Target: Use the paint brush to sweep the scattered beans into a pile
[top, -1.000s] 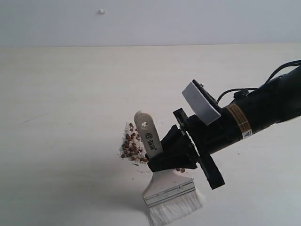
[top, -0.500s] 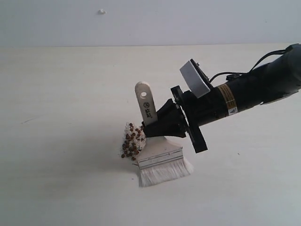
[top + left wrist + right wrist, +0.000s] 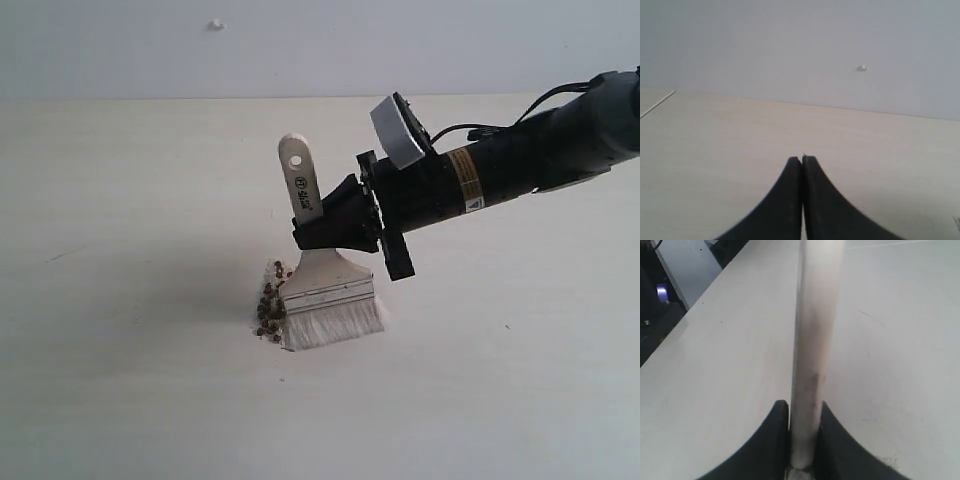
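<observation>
My right gripper point(image 3: 322, 232) is shut on the paint brush point(image 3: 325, 285), clamping its pale wooden handle just above the silver ferrule. The handle point(image 3: 815, 330) runs edge-on between the two black fingers in the right wrist view. The whitish bristles point(image 3: 335, 325) rest on the table, right beside a small heap of reddish-brown beans point(image 3: 268, 305) mixed with white grains. Part of the heap is hidden behind the brush head. My left gripper point(image 3: 802, 159) is shut on nothing over bare table; it does not appear in the exterior view.
The pale table point(image 3: 120, 200) stretches wide around the heap, ending at a grey wall behind. In the right wrist view the table's edge point(image 3: 695, 305) shows, with dark equipment beyond it. A small white speck point(image 3: 216, 24) sits on the wall.
My right gripper has carried the brush up the exterior view and leftward, away from the near edge. The bristles have come against the bean heap, which now looks narrower and partly covered.
</observation>
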Robot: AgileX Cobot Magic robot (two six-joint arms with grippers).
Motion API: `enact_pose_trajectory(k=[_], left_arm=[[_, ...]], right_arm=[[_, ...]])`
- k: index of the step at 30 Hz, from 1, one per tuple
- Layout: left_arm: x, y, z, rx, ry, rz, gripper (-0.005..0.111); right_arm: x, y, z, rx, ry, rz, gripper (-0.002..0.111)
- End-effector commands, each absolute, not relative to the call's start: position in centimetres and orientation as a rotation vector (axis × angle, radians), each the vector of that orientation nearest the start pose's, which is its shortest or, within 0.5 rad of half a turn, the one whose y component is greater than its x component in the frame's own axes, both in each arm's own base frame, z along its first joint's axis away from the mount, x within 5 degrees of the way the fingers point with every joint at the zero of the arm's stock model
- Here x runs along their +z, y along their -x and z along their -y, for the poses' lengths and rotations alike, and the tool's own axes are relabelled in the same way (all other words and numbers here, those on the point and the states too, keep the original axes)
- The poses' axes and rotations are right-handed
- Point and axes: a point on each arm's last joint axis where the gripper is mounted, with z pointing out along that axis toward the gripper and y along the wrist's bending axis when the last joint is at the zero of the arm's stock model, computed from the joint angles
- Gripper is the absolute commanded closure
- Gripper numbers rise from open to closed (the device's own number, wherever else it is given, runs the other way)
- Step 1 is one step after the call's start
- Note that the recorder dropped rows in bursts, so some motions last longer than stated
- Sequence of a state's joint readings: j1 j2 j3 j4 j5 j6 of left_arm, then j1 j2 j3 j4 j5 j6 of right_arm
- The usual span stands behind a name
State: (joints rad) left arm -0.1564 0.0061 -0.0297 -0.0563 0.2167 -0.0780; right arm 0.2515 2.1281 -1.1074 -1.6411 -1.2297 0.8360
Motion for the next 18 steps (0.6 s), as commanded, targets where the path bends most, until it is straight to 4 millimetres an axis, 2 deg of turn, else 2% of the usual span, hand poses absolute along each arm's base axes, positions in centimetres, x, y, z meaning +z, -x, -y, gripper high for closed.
enact_pose_trajectory(k=[1, 4, 8, 10, 11, 12, 13, 16, 18], left_arm=[[20.3, -5.4, 1.0, -0.243, -0.025, -1.676, 0.107], [20.3, -5.4, 1.0, -0.243, -0.025, -1.676, 0.107], [20.3, -5.4, 1.0, -0.243, -0.025, -1.676, 0.107], [20.3, -5.4, 1.0, -0.243, -0.025, -1.676, 0.107], [20.3, -5.4, 1.0, -0.243, -0.025, -1.676, 0.107], [20.3, -5.4, 1.0, -0.243, -0.025, -1.676, 0.107], [20.3, -5.4, 1.0, -0.243, -0.025, -1.676, 0.107], [20.3, -5.4, 1.0, -0.243, -0.025, -1.676, 0.107], [20.3, -5.4, 1.0, -0.243, -0.025, -1.676, 0.107]], right_arm=[[14.8, -33.1, -17.0, 1.225, 1.378, -1.598, 0.108], [17.2, -32.6, -17.4, 1.251, 1.334, -1.630, 0.108], [23.9, -30.4, -18.0, 1.180, 1.385, -1.498, 0.108], [25.8, -29.7, -17.8, 1.180, 1.361, -1.497, 0.108], [26.2, -29.5, -17.7, 1.203, 1.336, -1.529, 0.108], [26.2, -29.9, -17.4, 1.133, 1.244, -1.645, 0.108], [25.9, -30.1, -17.2, 1.092, 1.199, -1.688, 0.108], [24.0, -30.9, -16.0, 0.873, 1.003, -1.850, 0.108], [23.5, -30.9, -15.4, 0.801, 0.925, -1.882, 0.108]])
